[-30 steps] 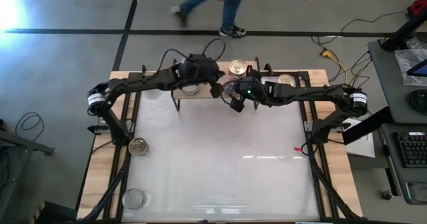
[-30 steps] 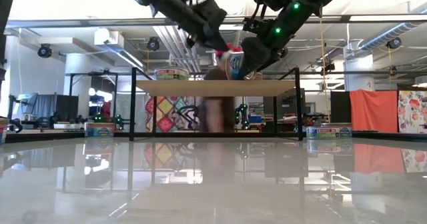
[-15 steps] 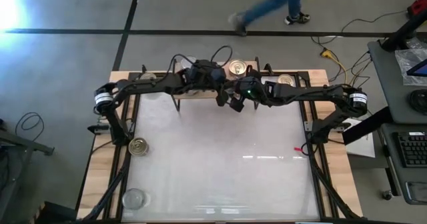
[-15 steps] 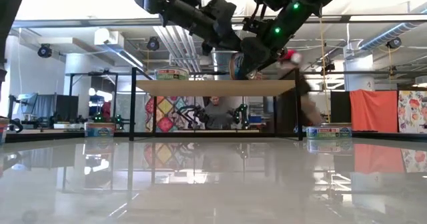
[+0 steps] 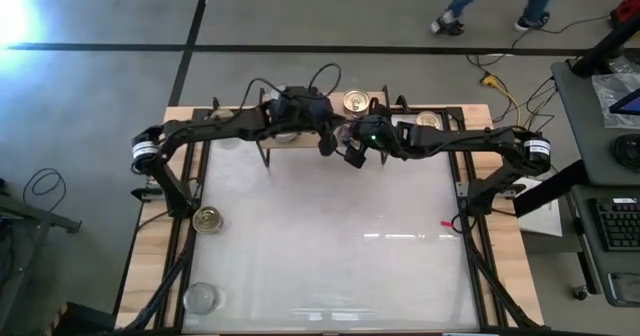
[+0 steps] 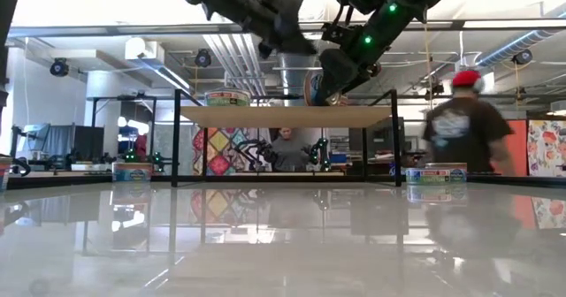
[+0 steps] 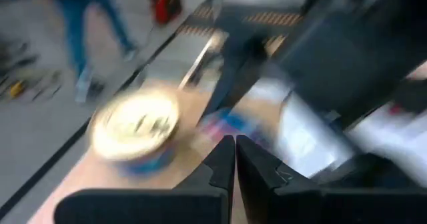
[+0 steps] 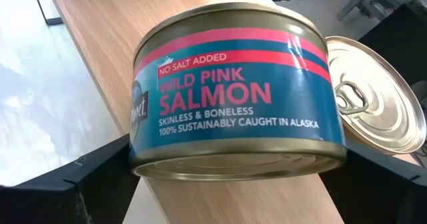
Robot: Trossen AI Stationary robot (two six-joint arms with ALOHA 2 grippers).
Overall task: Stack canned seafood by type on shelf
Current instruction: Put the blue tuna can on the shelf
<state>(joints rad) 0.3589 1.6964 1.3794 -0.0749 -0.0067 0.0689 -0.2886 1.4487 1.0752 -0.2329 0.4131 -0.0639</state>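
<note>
My right gripper [image 8: 237,184] holds a teal salmon can [image 8: 233,97] over the light-wood shelf [image 6: 283,116] at the table's far edge. A gold-topped can [image 8: 373,111] stands on the shelf board right behind it. Another can [image 6: 227,97] stands on the shelf's left part. My left gripper [image 7: 235,161] is shut on nothing and hovers above the shelf just left of the held can [image 6: 312,87], touching nothing. Four more cans rest on the table: one [image 5: 207,219] at the left edge, one [image 5: 200,296] at the near left, one just left of the shelf, one [image 5: 428,121] right of the shelf. My right gripper pinches the salmon can by two opposite sides of its round wall [image 8: 143,151], one finger [image 8: 93,177] on each side. The fingers slant downward from the table's right. The can is tilted, its label facing the wrist, and hangs just above the shelf board.
The two arms nearly meet over the shelf's middle [image 5: 340,141]. The white table top [image 5: 330,236] lies in front of the shelf. A person [image 6: 460,125] walks in the room beyond the table.
My left gripper has risen a little from beside the held can, still shut. My right gripper and the salmon can have kept still. Beyond the table a person has walked from left to right.
</note>
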